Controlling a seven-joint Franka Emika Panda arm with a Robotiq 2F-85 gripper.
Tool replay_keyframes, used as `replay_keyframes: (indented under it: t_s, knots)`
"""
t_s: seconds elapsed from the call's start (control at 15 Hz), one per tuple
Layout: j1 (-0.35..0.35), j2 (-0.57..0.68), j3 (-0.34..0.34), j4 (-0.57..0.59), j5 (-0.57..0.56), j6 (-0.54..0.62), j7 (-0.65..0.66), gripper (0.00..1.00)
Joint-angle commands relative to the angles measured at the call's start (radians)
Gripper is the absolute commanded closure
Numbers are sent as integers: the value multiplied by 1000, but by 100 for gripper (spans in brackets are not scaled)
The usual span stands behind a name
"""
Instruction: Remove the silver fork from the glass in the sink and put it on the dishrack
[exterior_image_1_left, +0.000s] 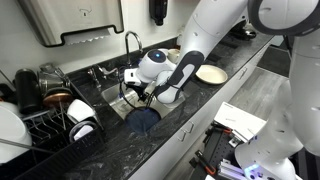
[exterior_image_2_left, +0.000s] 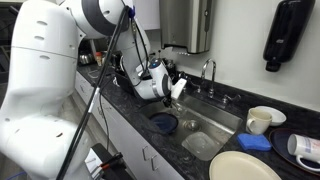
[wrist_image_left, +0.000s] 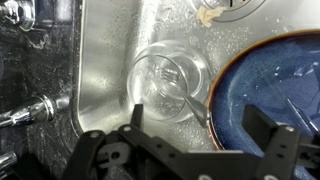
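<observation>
"Two jaws cross the bottom of the wrist view. How do they stand?"

"Spread wide, gripping nothing. The gripper (wrist_image_left: 195, 125) hangs over the sink (wrist_image_left: 100, 60), not touching anything."

"And the fork?"

"The fork (wrist_image_left: 186, 92) leans slantwise inside the glass (wrist_image_left: 168, 80), which stands on the sink floor just beside the blue dish (wrist_image_left: 270, 90). Glass and fork lie ahead of the jaws, roughly in line with the gap between them — the fork's near end points toward that gap."

"Where is the dishrack?"

"In an exterior view the dishrack (exterior_image_1_left: 45, 125) sits on the counter at one end of the sink, well apart from the gripper (exterior_image_1_left: 140, 92) — which is low above the blue dish (exterior_image_1_left: 145, 120)."
</observation>
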Motion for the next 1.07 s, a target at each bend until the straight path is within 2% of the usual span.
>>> replay_keyframes:
  t_s: [0.0, 0.67, 0.93, 1.0]
  knots:
    - [-30, 43, 30, 51, 16, -27, 0, 27]
    - [-38, 49, 34, 66, 17, -36, 16, 97]
    - [-53, 41, 53, 63, 18, -38, 12, 100]
    - [-84, 32, 80, 62, -21, -41, 36, 99]
